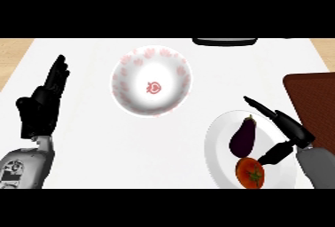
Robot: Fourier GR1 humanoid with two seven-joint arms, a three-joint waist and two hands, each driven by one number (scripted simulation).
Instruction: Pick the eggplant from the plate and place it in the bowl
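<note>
- Your eggplant (243, 137) lies on the plate (219, 133) at the lower right, stem end pointing up and away. It has not been lifted.
- A tomato (251, 173) sits just below it, touching or nearly so. Come in from the side so you do not nudge it.
- Your right hand (294, 131) is just to the right of the eggplant, fingers straight and thumb spread well apart. The gap faces the eggplant, which looks like a set-up for a side grasp, but nothing is clamped yet.
- The bowl (124, 75) stands well apart, up and to the left, with nothing inside. Once you have the eggplant, carry it across the counter to there.
- Your left hand (39, 111) rests open at the left edge, fingers up, and takes no part here.
- A brown board (314, 88) lies beyond your right hand; it is out of the carry path.
</note>
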